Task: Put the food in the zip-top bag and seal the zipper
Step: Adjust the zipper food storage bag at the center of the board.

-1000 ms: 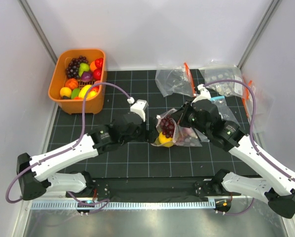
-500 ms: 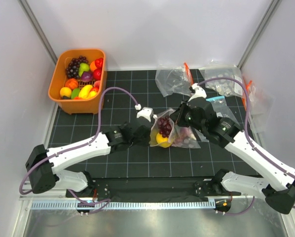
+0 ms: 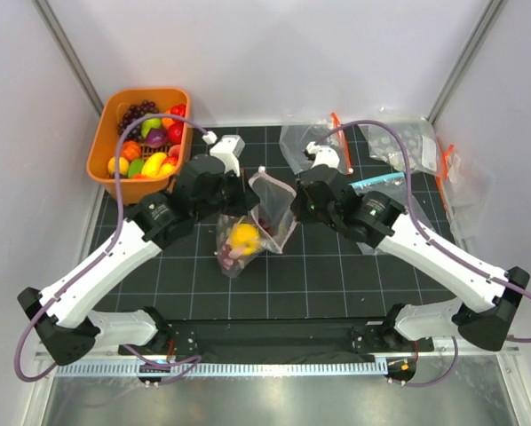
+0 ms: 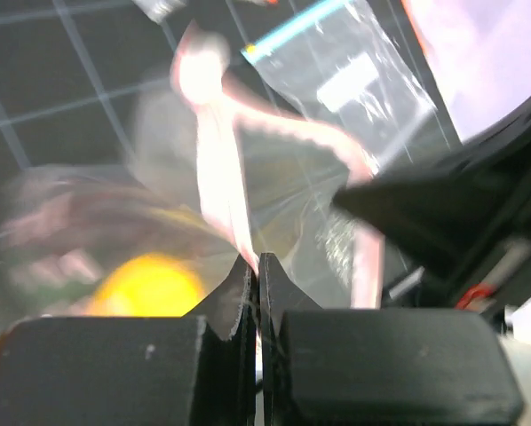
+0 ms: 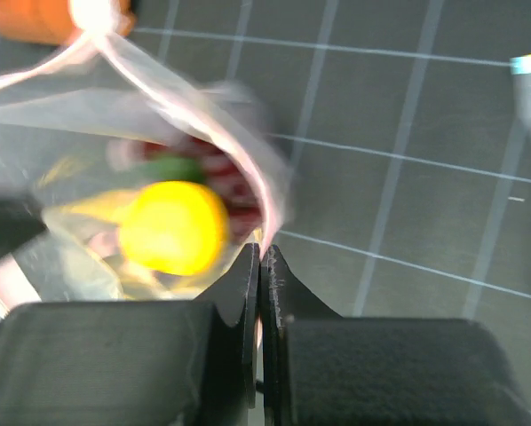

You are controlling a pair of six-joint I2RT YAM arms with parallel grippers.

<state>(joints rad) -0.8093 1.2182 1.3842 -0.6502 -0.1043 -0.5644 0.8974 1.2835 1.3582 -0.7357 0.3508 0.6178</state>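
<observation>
The crinkly clear plastic bag [image 3: 274,222] with a yellow toy lemon [image 3: 244,236] hangs above the desk [image 3: 336,284] between left jaws and right jaws, each clamped shut on opposite sides of its gaping pink zipper strip [image 4: 214,169]

Grippers counted: two, the left gripper [image 4: 255,264] and the right gripper [image 5: 261,256]. Between them was one zip-top bag [image 3: 270,209], containing one yellow lemon [image 3: 244,236], one bunch of purple grapes [image 3: 233,258] and one green piece [image 5: 172,167]; any further contents were too blurred to count. Beyond the right gripper lay four other bags: two orange-stripped bags [image 3: 303,142], one dotted bag [image 3: 408,142] and one blue-stripped bag [image 3: 376,184]. Beyond the left gripper stood one orange tub [image 3: 101,146]; its heaped fruit [image 3: 150,133] could not be counted exactly.
</observation>
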